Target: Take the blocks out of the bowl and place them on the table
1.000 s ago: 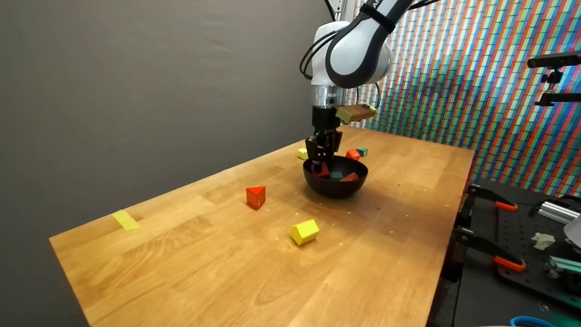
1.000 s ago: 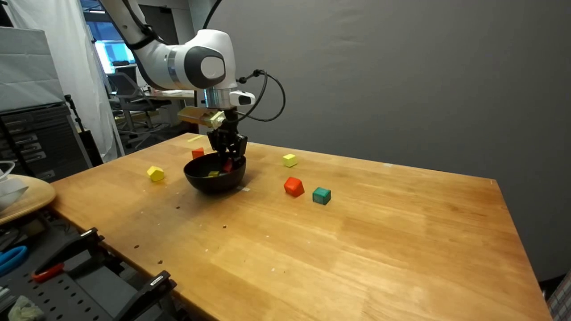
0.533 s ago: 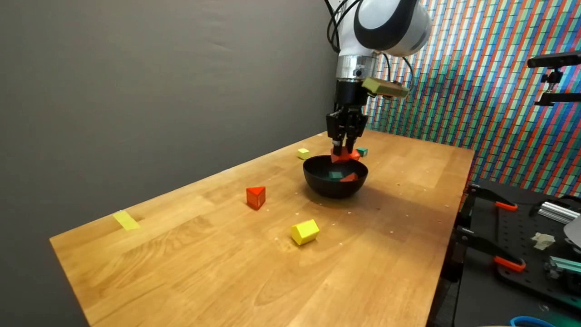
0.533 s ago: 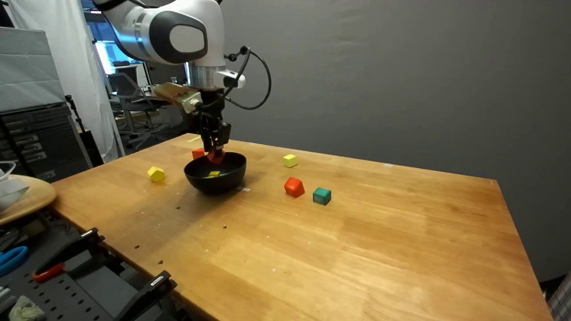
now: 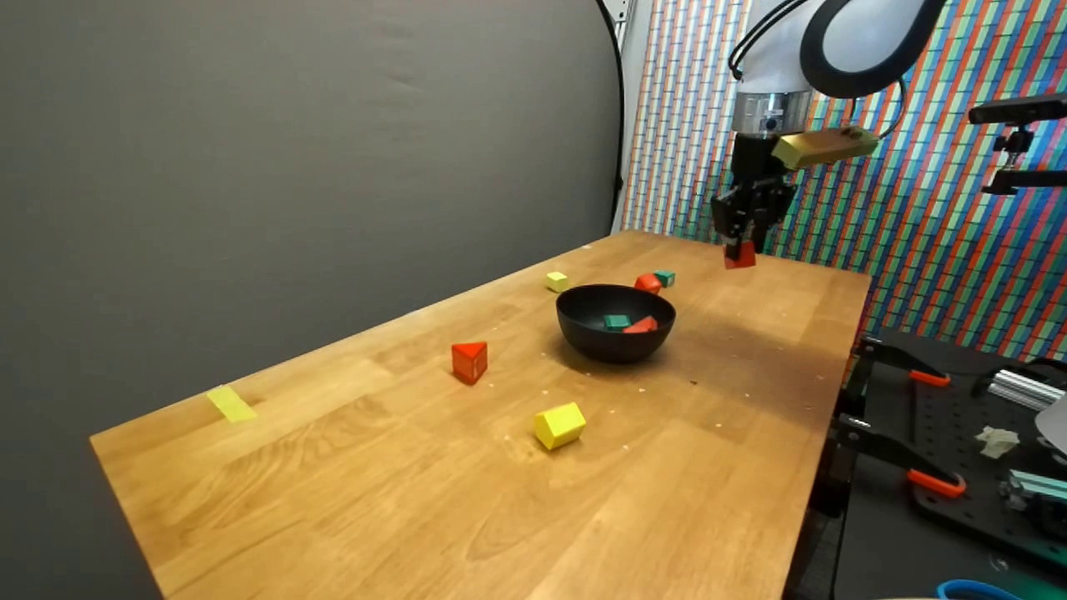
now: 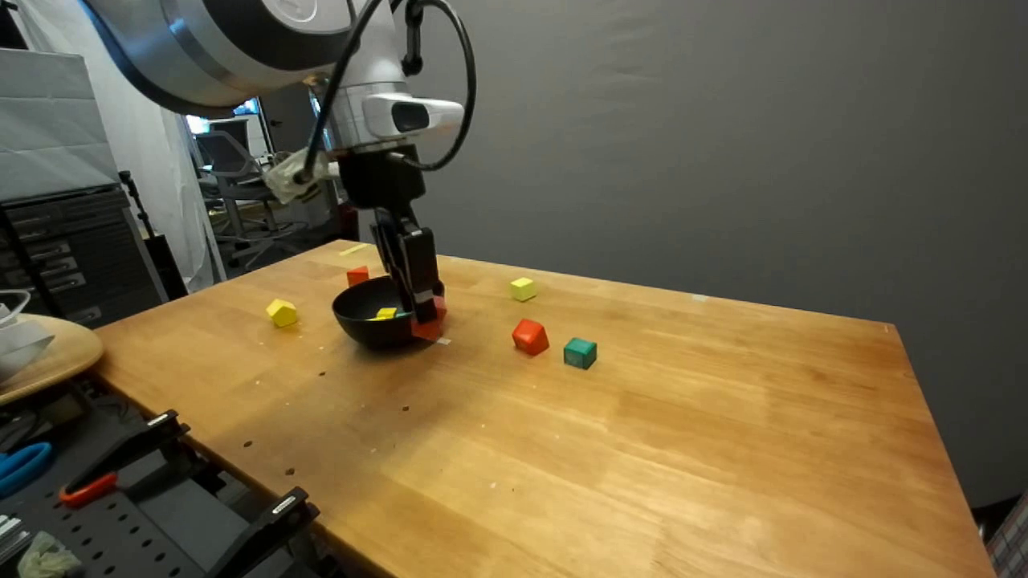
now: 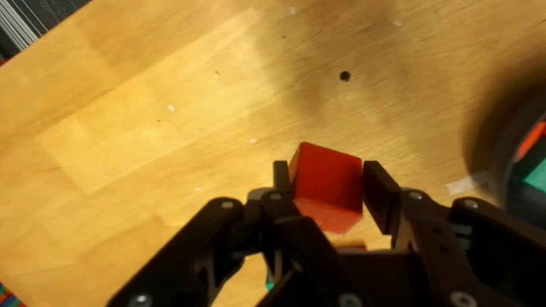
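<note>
My gripper (image 5: 740, 242) is shut on a red block (image 7: 328, 179) and holds it above the table (image 5: 375, 475), outside the bowl. The held block also shows in an exterior view (image 6: 428, 327). The black bowl (image 5: 613, 343) holds a green block (image 5: 617, 322), a red block (image 5: 641, 326) and a yellow block (image 6: 386, 313). Its rim shows at the right of the wrist view (image 7: 503, 170). On the table lie a red triangular block (image 5: 469, 362), a yellow block (image 5: 560, 426), another yellow block (image 6: 523, 289), a red block (image 6: 530, 336) and a green block (image 6: 580, 352).
A flat pale-yellow tape piece (image 5: 232, 403) lies near the table's far corner. Black clamps with orange handles (image 5: 904, 360) sit along the table's edge, beside a dark perforated plate (image 5: 959, 433). A round wooden top (image 6: 64, 357) stands beside the table.
My gripper has lifted the red block out of the bowl and carried it sideways past the rim, over the table. The bowl and the other blocks have stayed in place.
</note>
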Available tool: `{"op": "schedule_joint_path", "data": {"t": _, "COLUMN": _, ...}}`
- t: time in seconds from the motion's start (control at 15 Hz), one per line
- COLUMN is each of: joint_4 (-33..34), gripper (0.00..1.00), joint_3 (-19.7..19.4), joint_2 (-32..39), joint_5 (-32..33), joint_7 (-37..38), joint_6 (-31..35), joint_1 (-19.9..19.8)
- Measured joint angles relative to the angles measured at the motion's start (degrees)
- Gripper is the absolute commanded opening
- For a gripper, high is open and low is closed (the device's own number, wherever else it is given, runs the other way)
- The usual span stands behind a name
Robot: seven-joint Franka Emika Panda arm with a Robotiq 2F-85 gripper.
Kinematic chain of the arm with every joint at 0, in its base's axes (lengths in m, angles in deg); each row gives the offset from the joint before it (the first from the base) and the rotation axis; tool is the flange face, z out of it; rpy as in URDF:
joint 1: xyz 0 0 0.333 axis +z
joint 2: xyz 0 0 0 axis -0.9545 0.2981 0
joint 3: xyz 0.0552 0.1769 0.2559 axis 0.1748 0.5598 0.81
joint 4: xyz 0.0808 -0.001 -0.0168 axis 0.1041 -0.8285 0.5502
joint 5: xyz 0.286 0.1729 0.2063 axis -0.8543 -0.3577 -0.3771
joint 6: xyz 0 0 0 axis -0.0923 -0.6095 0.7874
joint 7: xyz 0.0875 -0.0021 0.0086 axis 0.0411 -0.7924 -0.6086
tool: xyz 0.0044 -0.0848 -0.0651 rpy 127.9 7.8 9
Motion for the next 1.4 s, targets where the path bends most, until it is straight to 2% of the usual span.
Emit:
{"op": "schedule_joint_path", "data": {"t": 0.13, "joint_4": -1.0, "gripper": 0.21, "joint_3": -0.7, "joint_2": 0.5, "joint_5": 3.9, "joint_7": 2.2, "joint_6": 2.1, "joint_1": -3.3}}
{"op": "schedule_joint_path", "data": {"t": 0.27, "joint_4": -1.4, "gripper": 0.21, "joint_3": -1.5, "joint_2": 2.1, "joint_5": 4.7, "joint_7": 2.5, "joint_6": 4.8, "joint_1": -5.4}}
{"op": "schedule_joint_path", "data": {"t": 0.6, "joint_4": -1.1, "gripper": 0.21, "joint_3": -2.9, "joint_2": 9.7, "joint_5": 2.8, "joint_7": 2.0, "joint_6": 12.7, "joint_1": -6.2}}
{"op": "schedule_joint_path", "data": {"t": 0.67, "joint_4": -0.9, "gripper": 0.66, "joint_3": -2.9, "joint_2": 11.7, "joint_5": 1.4, "joint_7": 1.5, "joint_6": 14.2, "joint_1": -6.0}}
{"op": "schedule_joint_path", "data": {"t": 0.93, "joint_4": 0.5, "gripper": 0.95, "joint_3": -3.5, "joint_2": 17.2, "joint_5": -4.0, "joint_7": -1.8, "joint_6": 18.4, "joint_1": -3.9}}
{"op": "schedule_joint_path", "data": {"t": 1.0, "joint_4": 0.7, "gripper": 1.0, "joint_3": -3.8, "joint_2": 17.6, "joint_5": -5.2, "joint_7": -2.7, "joint_6": 19.2, "joint_1": -3.1}}
{"op": "schedule_joint_path", "data": {"t": 1.2, "joint_4": 1.0, "gripper": 1.0, "joint_3": -5.8, "joint_2": 16.5, "joint_5": -5.9, "joint_7": -3.7, "joint_6": 21.4, "joint_1": 0.0}}
{"op": "schedule_joint_path", "data": {"t": 1.4, "joint_4": 0.7, "gripper": 1.0, "joint_3": -6.5, "joint_2": 11.9, "joint_5": -5.9, "joint_7": -3.8, "joint_6": 22.5, "joint_1": 3.3}}
